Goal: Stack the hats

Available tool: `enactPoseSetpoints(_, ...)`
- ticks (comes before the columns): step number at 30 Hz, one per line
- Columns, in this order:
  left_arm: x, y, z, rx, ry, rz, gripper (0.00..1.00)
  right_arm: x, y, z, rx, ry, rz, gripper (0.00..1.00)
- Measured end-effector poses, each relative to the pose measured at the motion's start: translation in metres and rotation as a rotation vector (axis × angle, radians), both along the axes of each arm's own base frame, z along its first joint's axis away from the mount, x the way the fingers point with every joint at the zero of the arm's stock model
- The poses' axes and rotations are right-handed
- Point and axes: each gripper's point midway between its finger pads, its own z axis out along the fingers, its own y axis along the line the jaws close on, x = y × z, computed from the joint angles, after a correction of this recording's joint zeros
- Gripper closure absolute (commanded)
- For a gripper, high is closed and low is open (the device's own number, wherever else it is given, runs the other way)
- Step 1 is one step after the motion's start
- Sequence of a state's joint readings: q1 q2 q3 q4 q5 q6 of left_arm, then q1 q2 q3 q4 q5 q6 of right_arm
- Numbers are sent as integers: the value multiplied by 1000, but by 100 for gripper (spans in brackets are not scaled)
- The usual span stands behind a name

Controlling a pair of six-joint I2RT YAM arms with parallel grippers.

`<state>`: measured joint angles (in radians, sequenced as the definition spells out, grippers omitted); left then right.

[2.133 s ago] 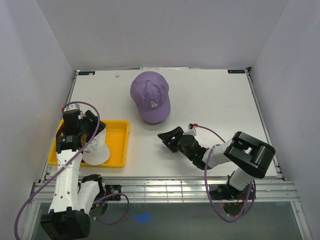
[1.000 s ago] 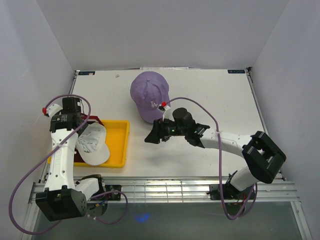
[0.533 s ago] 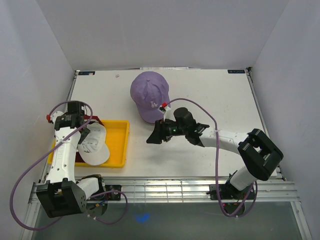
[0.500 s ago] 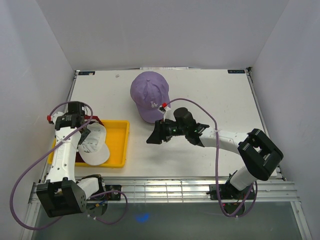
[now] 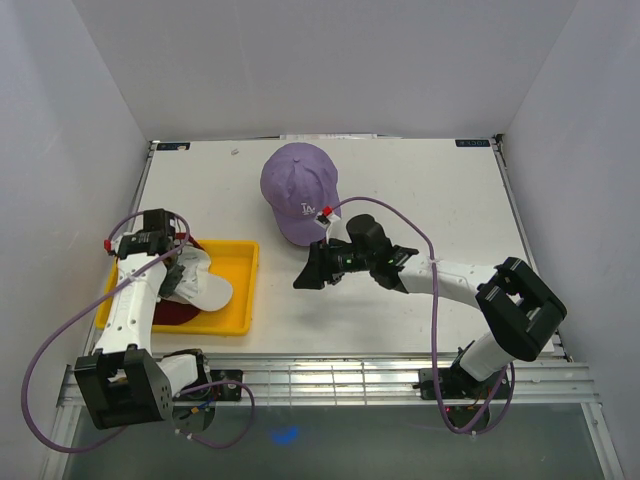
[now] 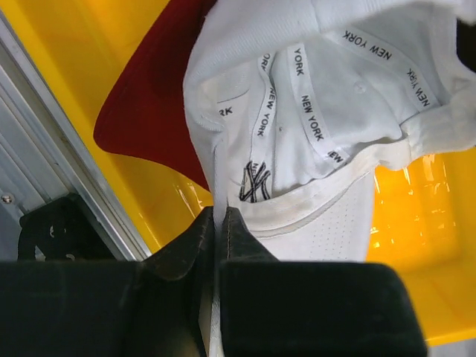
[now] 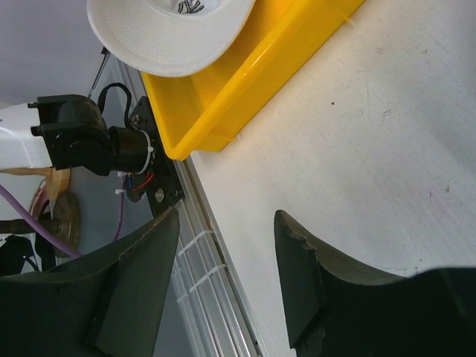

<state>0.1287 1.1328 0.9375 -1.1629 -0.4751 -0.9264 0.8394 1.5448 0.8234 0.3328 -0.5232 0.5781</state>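
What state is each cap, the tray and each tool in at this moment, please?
lavender LA cap: crown up, nothing touching it.
white New York cap: inside showing, over the tray, rim pinched.
dark red cap: in the tray, partly under the white one.
yellow tray: holding two caps.
left tool: shut on the white cap's rim.
right tool: open, empty, above the table.

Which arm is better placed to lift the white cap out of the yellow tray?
Left. The left gripper grips the white cap by its edge inside the yellow tray; the right gripper is open over the table, near the lavender cap.
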Motion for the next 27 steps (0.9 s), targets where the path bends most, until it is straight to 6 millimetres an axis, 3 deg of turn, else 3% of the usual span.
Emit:
enactPoseSetpoints(1,1,-1,0,-8,-6,-5,96,0,0,0,-6,0,3,41)
enactPoseSetpoints(3,4,-3,0,-14,-13,-19,100,0,0,2,-13,-1,9,41)
enactPoseSetpoints(7,9,-5,8,-22,-24,-61,100,5,6,19,-9,-32,25,42)
enactPoseSetpoints(13,22,-8,29,-29,-59,-161,100,4,27,58,9,-136,82,42)
enactPoseSetpoints(20,26,-15,53,-38,-119,-251,100,-26,82,99,6,-275,186,42)
enactPoseSetpoints(27,16,-27,68,-76,-192,-283,100,-55,140,99,-22,-370,226,42)
